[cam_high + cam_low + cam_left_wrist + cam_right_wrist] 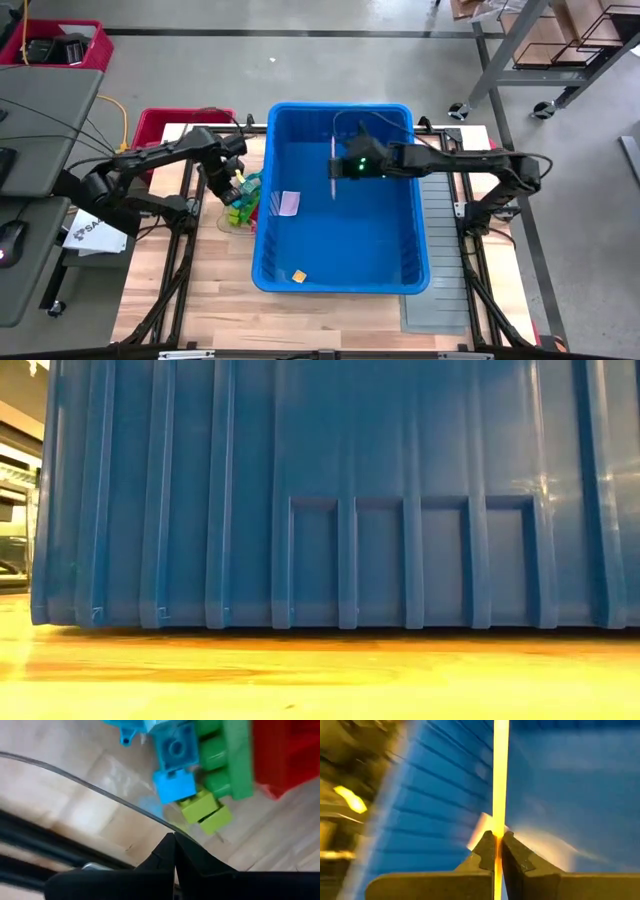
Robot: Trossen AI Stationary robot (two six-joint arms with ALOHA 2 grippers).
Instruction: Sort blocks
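Note:
A pile of small blocks (243, 200) in green, teal, lime and red lies on the wooden table, just outside the left wall of the big blue bin (400, 280). My left gripper (236, 188) hangs shut above the pile. In the left wrist view the blocks (200, 775) lie past its fingertips (174, 842), and a clear curved rim (100, 790) runs up to them. My right gripper (338, 167) is inside the bin, shut on a thin pale panel (332, 165). One orange block (299, 275) lies on the bin floor. The low view shows only the bin's wall (330, 500). My left gripper is shut with its tips right at the clear rim (160, 822); I cannot tell whether it touches or holds it. My right gripper pinches the thin panel's faces (499, 822) between its two fingers. It comes from the table's right side, slanting down. The panel stands on edge and runs on past the fingertips.
A pale pinkish piece (290, 202) lies on the bin floor near its left wall. A red crate (165, 125) stands behind the left arm. A grey ribbed mat (445, 240) lies right of the bin. Bare wood (220, 300) shows near the front left.

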